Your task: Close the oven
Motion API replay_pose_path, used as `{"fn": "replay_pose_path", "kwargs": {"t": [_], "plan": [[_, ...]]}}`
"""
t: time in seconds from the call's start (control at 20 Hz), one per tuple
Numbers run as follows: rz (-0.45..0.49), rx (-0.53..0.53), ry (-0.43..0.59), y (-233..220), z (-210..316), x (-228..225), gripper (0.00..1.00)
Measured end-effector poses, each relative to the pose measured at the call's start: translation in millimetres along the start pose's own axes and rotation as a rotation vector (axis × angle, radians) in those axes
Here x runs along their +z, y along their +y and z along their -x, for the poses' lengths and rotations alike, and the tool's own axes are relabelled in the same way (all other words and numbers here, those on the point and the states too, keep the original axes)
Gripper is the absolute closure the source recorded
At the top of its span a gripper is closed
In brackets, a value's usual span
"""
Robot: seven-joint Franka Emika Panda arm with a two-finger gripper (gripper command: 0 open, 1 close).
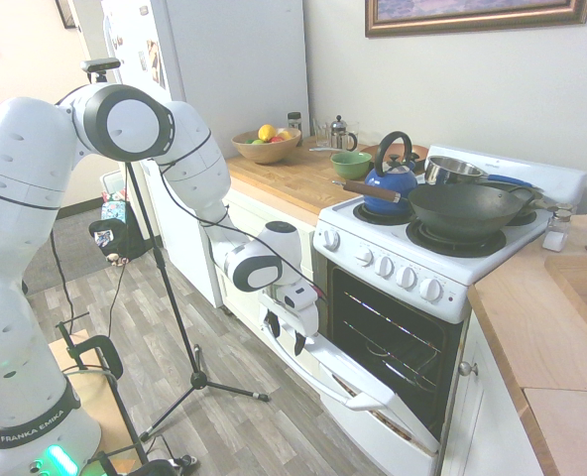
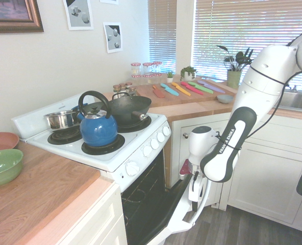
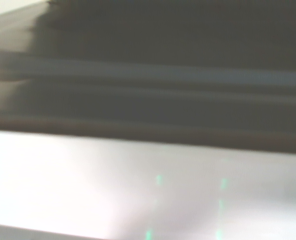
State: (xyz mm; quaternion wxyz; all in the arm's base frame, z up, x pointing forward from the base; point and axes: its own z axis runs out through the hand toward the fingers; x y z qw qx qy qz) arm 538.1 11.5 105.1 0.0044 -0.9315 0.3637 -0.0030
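Both exterior views show the oven [image 1: 412, 297] door [image 1: 358, 382] partly raised — not shut — claw [image 1: 286, 335] at its edge, fingers apart, holding nothing.

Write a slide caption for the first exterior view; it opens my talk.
White arm's pincer at the handle edge of the half-open oven door, kettle and wok above.

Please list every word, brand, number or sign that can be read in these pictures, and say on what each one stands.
"FRANKA EMIKA": on the black band at the arm's base.
"FRANKA EMIKA": also on the arm's forearm, running along the black panel.
The oven knobs carry no marks that can be read.
Fridge papers, spice jars and wall prints: too small to read.
Wrist view: blurred, no text.
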Motion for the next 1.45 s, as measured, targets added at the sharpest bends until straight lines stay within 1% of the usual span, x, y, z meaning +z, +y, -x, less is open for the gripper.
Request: {"fn": "replay_pose_path", "kwargs": {"t": [0.45, 0.6, 0.75, 1.0, 1.15, 1.25, 1.45], "plan": [[0.01, -0.022, 0.035, -67.1, -18.6, -39.9, 0.0], [0.011, -0.004, 0.041, -88.8, -33.8, -44.8, 0.0], [0.012, 0.028, 0.056, -108.3, -54.1, -40.3, 0.0], [-0.005, 0.016, 0.094, -135.1, -79.4, -55.5, 0.0], [-0.022, -0.005, 0.104, -138.6, -81.8, -71.0, 0.0], [-0.037, -0.01, 0.085, -130.4, -77.0, -87.3, 0.0], [-0.04, -0.025, 0.035, -86.3, -67.0, -138.5, 0.0]]}}
